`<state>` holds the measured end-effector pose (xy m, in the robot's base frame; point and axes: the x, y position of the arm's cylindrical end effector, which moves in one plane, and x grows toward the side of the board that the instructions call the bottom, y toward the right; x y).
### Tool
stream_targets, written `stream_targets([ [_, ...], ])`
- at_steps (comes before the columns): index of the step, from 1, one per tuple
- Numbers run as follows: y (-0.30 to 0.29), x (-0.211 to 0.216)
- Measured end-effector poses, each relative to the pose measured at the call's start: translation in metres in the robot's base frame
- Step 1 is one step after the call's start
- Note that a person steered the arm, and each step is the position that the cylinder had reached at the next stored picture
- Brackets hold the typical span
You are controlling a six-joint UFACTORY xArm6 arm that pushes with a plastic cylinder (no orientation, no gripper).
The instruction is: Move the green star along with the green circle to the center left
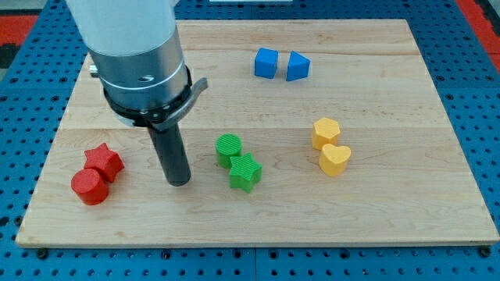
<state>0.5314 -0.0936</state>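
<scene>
My tip (180, 181) rests on the bench (391, 218) just left of the touching green circle (229, 148) and green star (245, 172). Their goal lies left, so I judge it must get round to their right. No jaws here, only a bare rod.

A robotics lab bench, by the look of it; a pale wooden worktop (375, 234) lies on a blue perforated mounting plate (476, 94) that shows past its every edge; a grey-and-white robot arm (137, 47) rises over its top-left corner.
</scene>
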Motion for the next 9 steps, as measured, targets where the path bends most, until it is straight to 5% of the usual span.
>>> stream_targets([
  [5,0.093,0.031],
  [7,0.177,0.016],
  [9,0.086,-0.039],
])
